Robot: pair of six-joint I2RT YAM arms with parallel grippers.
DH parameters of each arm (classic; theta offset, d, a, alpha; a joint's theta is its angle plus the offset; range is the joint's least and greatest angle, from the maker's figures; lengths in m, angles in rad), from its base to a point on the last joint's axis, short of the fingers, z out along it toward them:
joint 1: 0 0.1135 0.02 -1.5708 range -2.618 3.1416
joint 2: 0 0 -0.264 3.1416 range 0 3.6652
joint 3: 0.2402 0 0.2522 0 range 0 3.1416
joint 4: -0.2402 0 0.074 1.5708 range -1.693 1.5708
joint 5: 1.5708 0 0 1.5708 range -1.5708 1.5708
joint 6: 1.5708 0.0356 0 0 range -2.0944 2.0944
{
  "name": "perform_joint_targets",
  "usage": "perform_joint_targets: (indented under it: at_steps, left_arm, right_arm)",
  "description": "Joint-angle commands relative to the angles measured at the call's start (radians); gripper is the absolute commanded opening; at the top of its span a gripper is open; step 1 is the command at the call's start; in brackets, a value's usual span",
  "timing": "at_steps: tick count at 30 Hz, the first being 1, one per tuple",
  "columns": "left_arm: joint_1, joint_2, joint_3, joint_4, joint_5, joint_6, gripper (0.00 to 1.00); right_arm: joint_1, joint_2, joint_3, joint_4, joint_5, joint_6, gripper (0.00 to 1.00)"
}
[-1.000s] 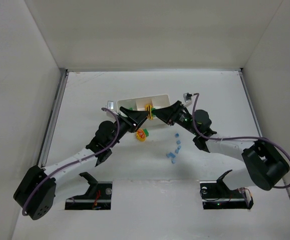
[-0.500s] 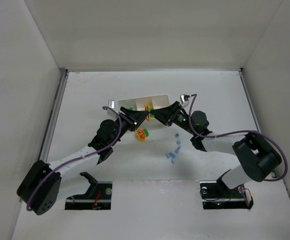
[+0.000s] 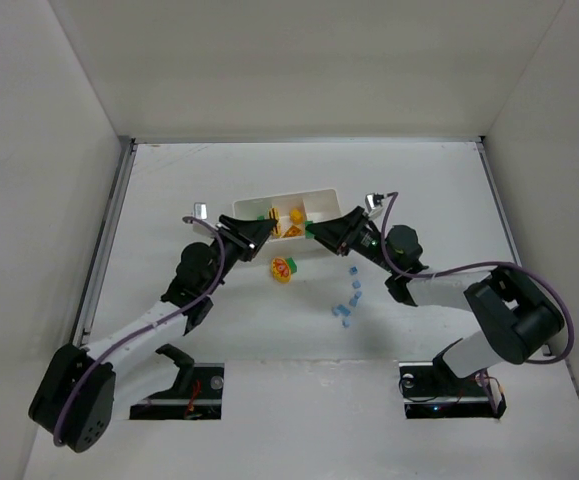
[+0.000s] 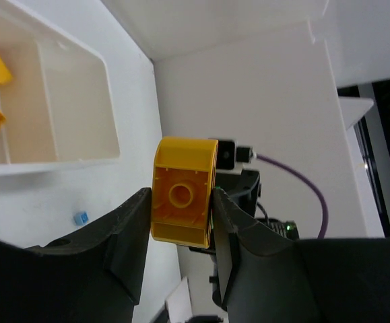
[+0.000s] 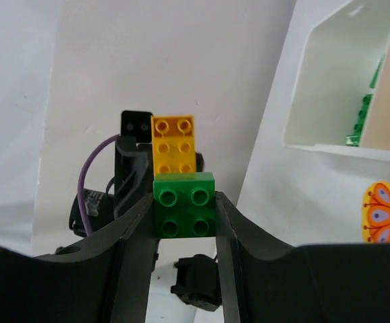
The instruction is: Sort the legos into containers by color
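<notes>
Where arms face each other before tray (image 3: 319,193), mid-table toward far edge: left gripper (image 3: 265,233) clamped on yellow-orange brick (image 4: 181,200); right gripper (image 3: 313,230) clamped on green brick (image 5: 184,212). Loose pale blue bricks (image 3: 346,313) between tray and near edge, right of centre.

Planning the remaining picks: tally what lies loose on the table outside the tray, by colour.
Pale blue bricks: 7
Yellow, red and green cluster: 1
Total: 8
</notes>
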Motion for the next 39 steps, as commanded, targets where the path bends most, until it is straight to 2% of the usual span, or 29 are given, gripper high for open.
perform_joint_targets:
  at_steps: [1,8,13,18,24,28,31,33,39]
  left_arm:
    - [0.057,-0.085,-0.023,-0.005,-0.013,0.033,0.1]
    - [0.077,-0.088,0.049,-0.167,-0.016,0.169,0.11]
    - [0.039,0.056,0.202,-0.304,-0.08,0.319,0.13]
    - [-0.015,0.226,0.343,-0.362,-0.169,0.454,0.14]
    - [-0.043,0.393,0.477,-0.415,-0.221,0.533,0.17]
    - [-0.047,0.461,0.531,-0.421,-0.238,0.548,0.26]
    - [-0.043,0.487,0.557,-0.418,-0.248,0.553,0.4]
    - [-0.038,0.489,0.566,-0.415,-0.248,0.553,0.46]
    - [-0.012,0.38,0.511,-0.404,-0.26,0.547,0.5]
  right_arm:
    - [-0.019,-0.027,-0.011,0.072,-0.021,-0.021,0.31]
    - [-0.017,-0.021,-0.016,0.044,-0.006,-0.067,0.31]
    - [-0.016,-0.047,-0.022,-0.022,0.023,-0.132,0.31]
    - [-0.002,-0.114,-0.022,-0.141,0.061,-0.225,0.31]
    - [0.026,-0.197,-0.01,-0.295,0.134,-0.342,0.31]
    - [0.043,-0.22,-0.001,-0.35,0.167,-0.39,0.31]
    - [0.053,-0.222,0.006,-0.367,0.181,-0.41,0.31]
    - [0.058,-0.22,0.007,-0.372,0.19,-0.42,0.31]
    - [0.087,-0.159,0.056,-0.399,0.23,-0.462,0.31]
